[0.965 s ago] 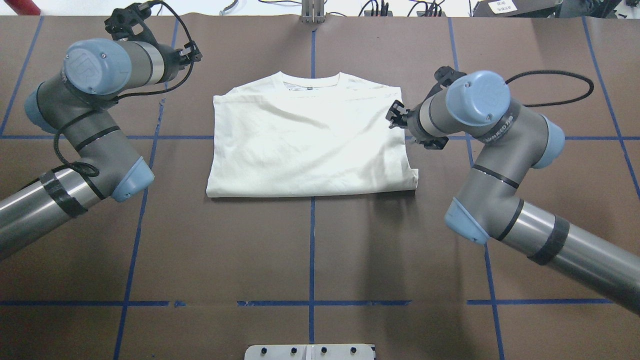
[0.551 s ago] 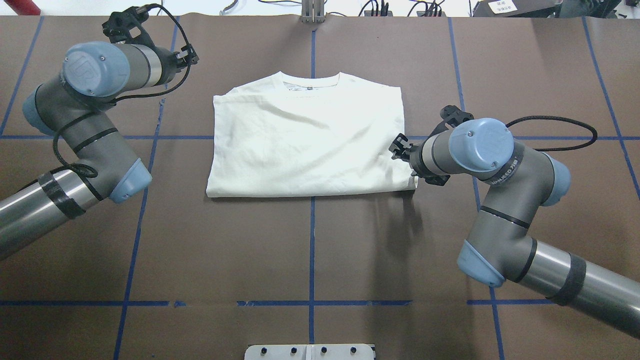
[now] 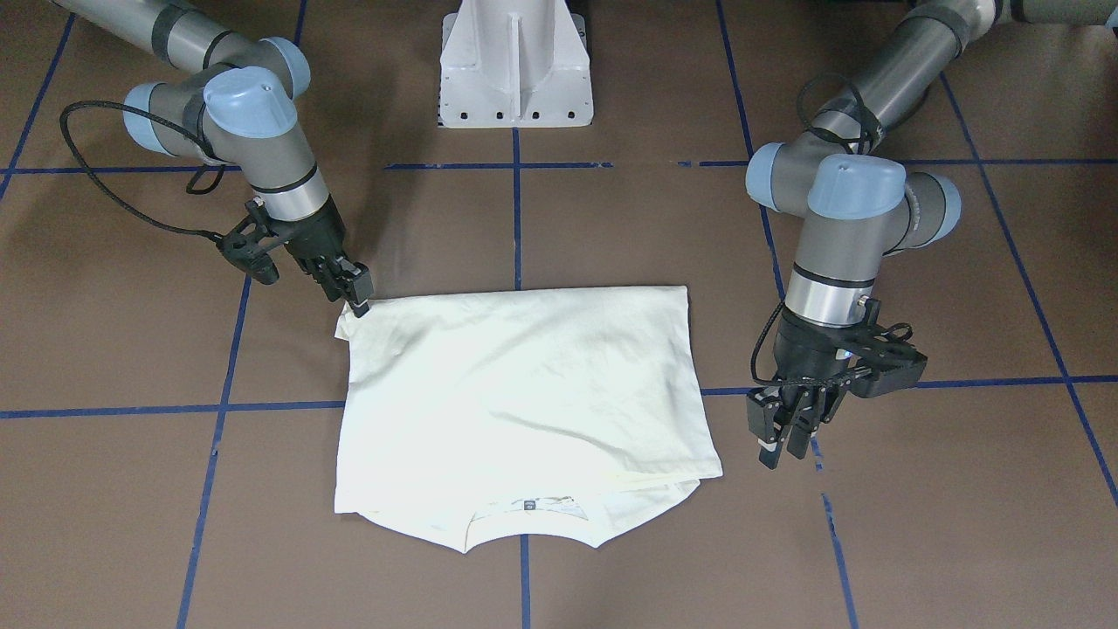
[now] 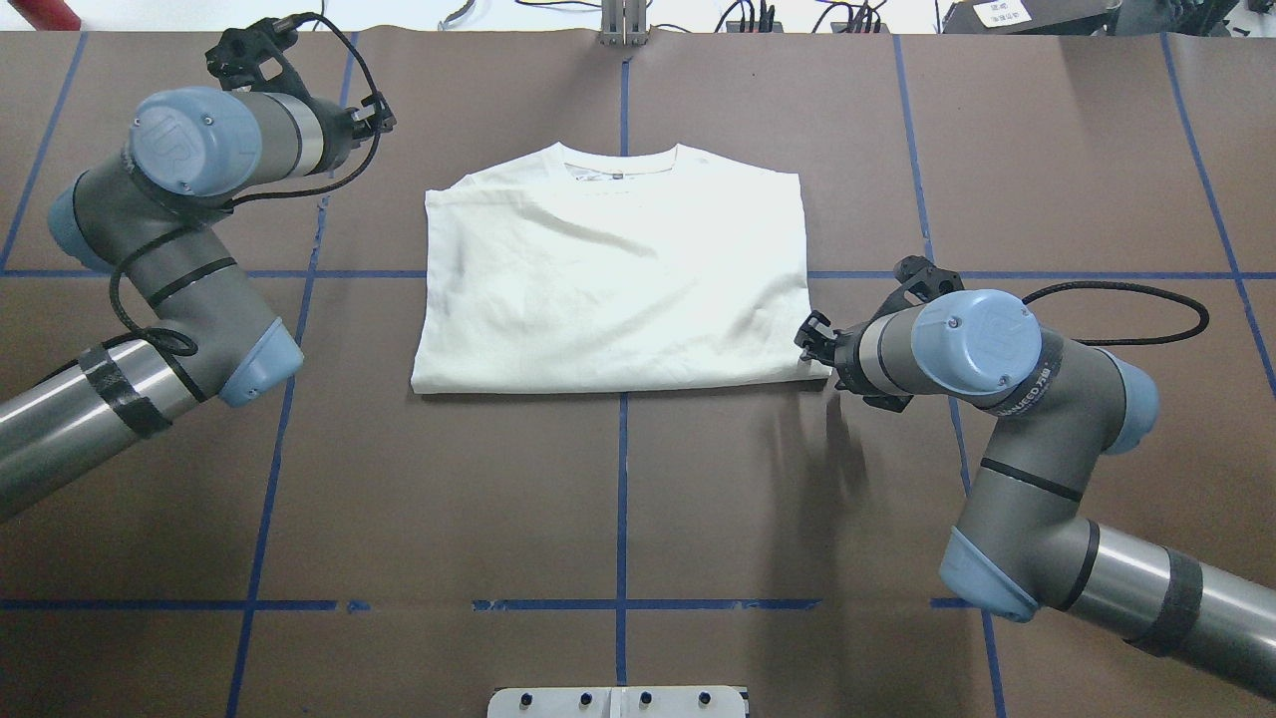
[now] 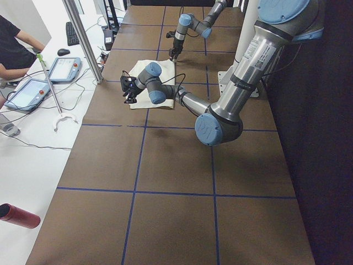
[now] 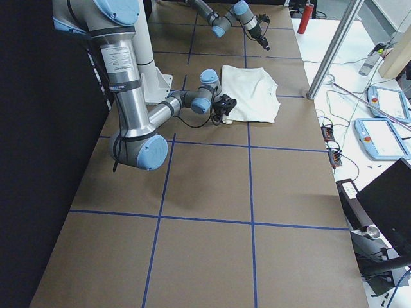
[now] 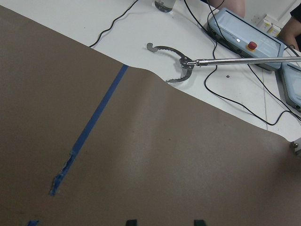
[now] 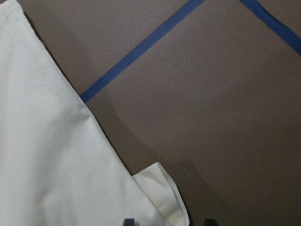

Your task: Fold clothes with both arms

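Tabletop (image 3: 917, 542) wide around folded T-shirt (image 3: 524, 402); right pincer (image 3: 356, 297) spread at near corner.

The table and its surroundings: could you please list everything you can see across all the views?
Table: one, brown cover with a blue tape grid, under everything.
T-shirt: one, cream-white, folded flat at the table's middle, neckline away from the robot.
Pedestal: one, white, at the robot's base.
Grabber tool: one, metal, on the white surface past the table's far edge.
Control pads: two, grey-blue, on that same side.
Cylinder: one, red, off the table's far left corner.
Person: one, black shirt, partly in view by the pads.
Arms: two, grey with light-blue caps, one on each side.
Left gripper: black, open, over bare table beside the shirt.
Right gripper: black, open, at the shirt's near right corner.
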Tool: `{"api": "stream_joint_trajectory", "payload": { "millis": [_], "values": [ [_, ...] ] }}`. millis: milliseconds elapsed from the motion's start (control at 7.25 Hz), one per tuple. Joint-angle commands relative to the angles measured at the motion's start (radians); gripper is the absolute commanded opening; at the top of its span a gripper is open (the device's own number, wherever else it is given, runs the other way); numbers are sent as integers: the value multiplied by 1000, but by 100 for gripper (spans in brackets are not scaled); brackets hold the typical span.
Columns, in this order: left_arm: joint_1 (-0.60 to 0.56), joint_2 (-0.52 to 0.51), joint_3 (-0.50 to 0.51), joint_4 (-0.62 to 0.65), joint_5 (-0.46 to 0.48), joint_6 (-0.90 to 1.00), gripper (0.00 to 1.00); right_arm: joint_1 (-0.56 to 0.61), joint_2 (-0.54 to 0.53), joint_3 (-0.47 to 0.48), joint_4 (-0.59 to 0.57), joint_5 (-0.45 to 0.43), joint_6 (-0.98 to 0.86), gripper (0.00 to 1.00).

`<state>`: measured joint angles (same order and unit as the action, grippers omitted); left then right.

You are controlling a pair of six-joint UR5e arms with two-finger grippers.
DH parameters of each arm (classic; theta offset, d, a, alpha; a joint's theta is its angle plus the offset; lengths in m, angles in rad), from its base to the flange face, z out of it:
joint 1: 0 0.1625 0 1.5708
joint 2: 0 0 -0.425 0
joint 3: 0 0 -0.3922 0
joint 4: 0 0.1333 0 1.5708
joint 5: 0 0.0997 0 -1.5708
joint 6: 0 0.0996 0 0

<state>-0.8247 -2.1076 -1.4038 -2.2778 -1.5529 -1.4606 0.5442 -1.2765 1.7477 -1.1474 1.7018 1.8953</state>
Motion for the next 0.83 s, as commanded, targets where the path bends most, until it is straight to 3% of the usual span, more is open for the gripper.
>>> {"api": "stream_joint_trajectory", "payload": {
  "millis": [0, 138, 276, 551, 689],
  "values": [
    [-1, 1, 2, 0, 1, 2, 51, -6, 8, -8, 0, -4, 1, 25],
    [-1, 1, 2, 0, 1, 2, 51, -7, 9, -8, 0, -4, 1, 18],
    [-1, 1, 2, 0, 1, 2, 51, -12, 6, -4, 0, -4, 1, 1],
    [-1, -2, -1, 0, -2, 0, 51, -15, -21, 36, 0, 1, 1, 0],
    [-1, -5, -9, -2, -6, -1, 51, -54, -102, 161, -5, 34, -8, 0]
  ]
}}
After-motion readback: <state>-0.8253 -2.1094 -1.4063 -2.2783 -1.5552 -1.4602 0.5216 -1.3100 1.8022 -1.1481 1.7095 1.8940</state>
